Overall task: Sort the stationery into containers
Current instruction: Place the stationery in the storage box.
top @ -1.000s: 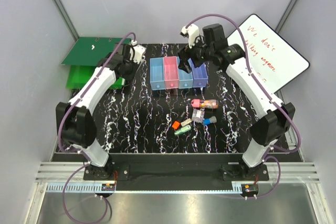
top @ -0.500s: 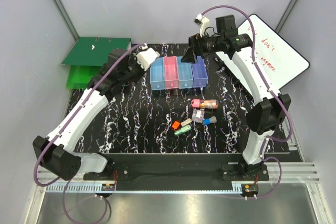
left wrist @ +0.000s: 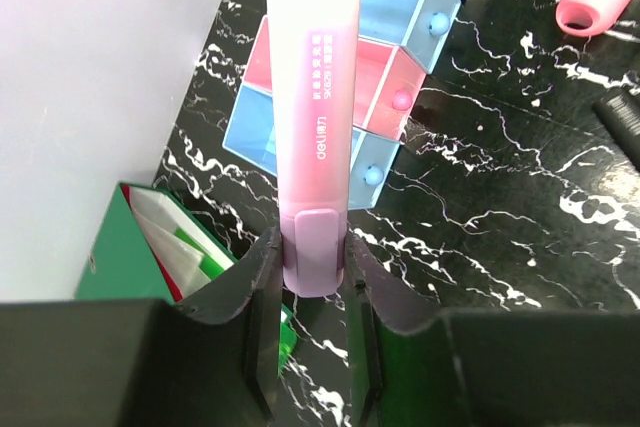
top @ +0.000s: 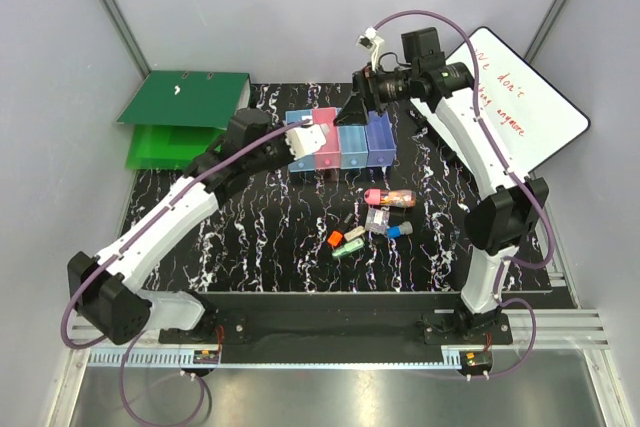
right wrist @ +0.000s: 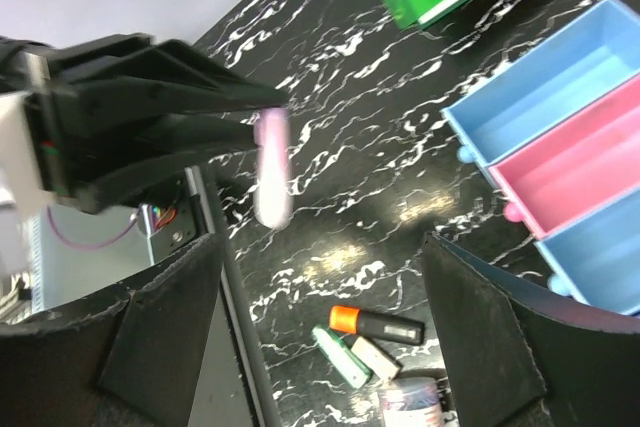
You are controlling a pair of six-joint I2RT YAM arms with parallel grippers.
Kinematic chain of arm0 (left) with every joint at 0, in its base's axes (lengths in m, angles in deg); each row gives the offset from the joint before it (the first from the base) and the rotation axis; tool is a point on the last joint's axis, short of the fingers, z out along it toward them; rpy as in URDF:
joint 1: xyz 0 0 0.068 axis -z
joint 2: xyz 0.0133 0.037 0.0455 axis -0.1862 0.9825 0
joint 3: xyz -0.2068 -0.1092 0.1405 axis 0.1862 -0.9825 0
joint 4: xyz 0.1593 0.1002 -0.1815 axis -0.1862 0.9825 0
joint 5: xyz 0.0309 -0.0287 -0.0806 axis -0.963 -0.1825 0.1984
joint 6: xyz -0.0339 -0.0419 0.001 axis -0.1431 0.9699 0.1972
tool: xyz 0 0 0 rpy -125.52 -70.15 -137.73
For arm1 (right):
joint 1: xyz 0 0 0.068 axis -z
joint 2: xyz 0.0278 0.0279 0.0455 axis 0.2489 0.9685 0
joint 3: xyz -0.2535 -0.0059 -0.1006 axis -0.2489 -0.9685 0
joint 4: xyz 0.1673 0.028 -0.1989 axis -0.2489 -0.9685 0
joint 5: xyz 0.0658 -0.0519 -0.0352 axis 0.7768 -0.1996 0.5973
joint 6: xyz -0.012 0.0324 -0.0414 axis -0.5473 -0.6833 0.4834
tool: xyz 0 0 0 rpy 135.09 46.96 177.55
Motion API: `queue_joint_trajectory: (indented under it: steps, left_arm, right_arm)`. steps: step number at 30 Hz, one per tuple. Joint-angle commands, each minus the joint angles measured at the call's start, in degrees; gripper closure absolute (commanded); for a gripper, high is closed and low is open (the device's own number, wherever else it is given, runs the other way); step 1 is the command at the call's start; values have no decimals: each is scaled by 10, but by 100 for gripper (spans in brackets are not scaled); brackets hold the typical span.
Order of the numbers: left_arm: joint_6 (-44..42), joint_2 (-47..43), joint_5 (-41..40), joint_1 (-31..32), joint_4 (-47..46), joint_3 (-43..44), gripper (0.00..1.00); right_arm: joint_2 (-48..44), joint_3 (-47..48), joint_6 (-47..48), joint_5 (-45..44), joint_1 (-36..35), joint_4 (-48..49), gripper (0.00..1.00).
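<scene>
My left gripper (top: 306, 139) is shut on a pale pink highlighter (left wrist: 313, 97) and holds it above the near-left end of the containers (top: 341, 140), a joined row of blue, pink, blue and purple bins. In the left wrist view (left wrist: 310, 259) the highlighter points out over the pink bin (left wrist: 378, 71). My right gripper (top: 356, 110) is open and empty, raised over the far side of the bins; its wrist view (right wrist: 322, 247) shows the left gripper with the highlighter (right wrist: 271, 169). More stationery lies near: a pink-capped tube (top: 388, 196), orange (top: 336, 238), green (top: 347, 247), beige (top: 354, 233), blue (top: 400, 231) and clear (top: 377, 218) pieces.
Green binders (top: 185, 107) lie at the back left, partly off the black marbled mat (top: 250, 217). A whiteboard (top: 515, 97) with red writing leans at the back right. Grey walls close in the back and both sides.
My left arm has swung right and forward, carrying the highlighter from the back left to the bins. My right gripper has lifted and tilted back above the bins.
</scene>
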Motion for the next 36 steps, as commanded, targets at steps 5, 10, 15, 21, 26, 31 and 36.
queue_joint_trajectory:
  steps: [5,10,15,21,26,31,36]
  left_arm:
    - [-58,37,-4,13,-86,4,100]
    - [-61,49,-5,15,-95,15,100]
    - [-60,44,-3,17,-98,17,100]
    - [-57,29,1,20,-98,17,100]
    - [-55,18,2,22,-97,15,100]
    - [-53,8,5,22,-97,15,100]
    - [-52,-3,9,24,-98,14,100]
  right_arm:
    - [-26,-5,36,18,-41,-25,12]
    - [-20,-9,45,4,-56,-29,14]
    - [-13,-14,53,-11,-57,-29,16]
    - [-2,-8,58,-22,-57,-28,21]
    - [6,-3,60,-31,-57,-28,35]
    - [14,-2,64,-37,-58,-28,42]
    - [25,8,64,-43,-57,-26,47]
